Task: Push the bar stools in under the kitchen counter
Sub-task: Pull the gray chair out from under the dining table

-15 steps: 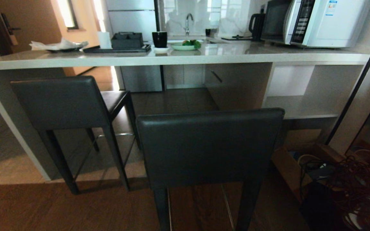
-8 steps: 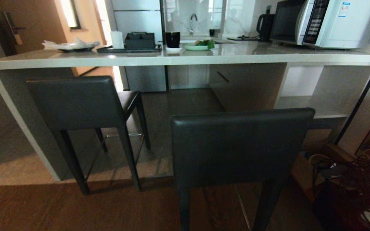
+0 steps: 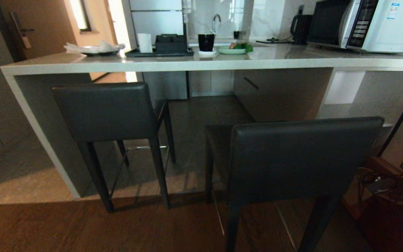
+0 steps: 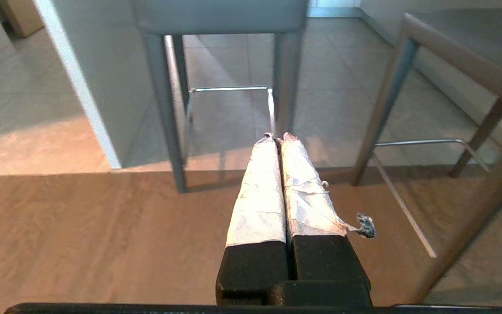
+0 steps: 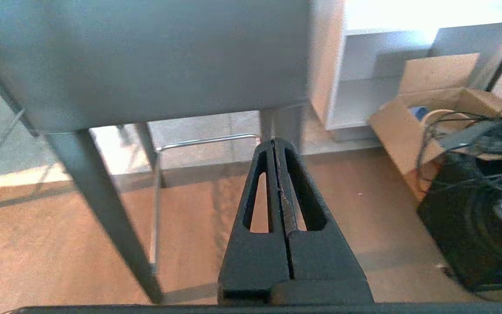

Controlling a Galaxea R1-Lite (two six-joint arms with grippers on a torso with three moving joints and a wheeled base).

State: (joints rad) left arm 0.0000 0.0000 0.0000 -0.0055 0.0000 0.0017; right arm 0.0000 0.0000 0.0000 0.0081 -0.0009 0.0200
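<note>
Two bar stools (image 3: 201,147) are seen: the left tucked partly under the kitchen counter (image 3: 173,64), the lower-right pulled out; the left gripper (image 4: 277,136) and the right gripper (image 5: 276,141) are pressed together, empty.

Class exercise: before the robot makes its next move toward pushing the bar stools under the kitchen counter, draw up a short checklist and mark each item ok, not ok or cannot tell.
1. Left stool tucked under the kitchen counter: ok, seat beneath, backrest at the edge.
2. Right stool tucked: not ok, stands out from the counter.
3. Left hand shut, empty: ok.
4. Right hand shut, empty: ok.
5. Cardboard box and cables clear of the right stool's path: cannot tell.
</note>
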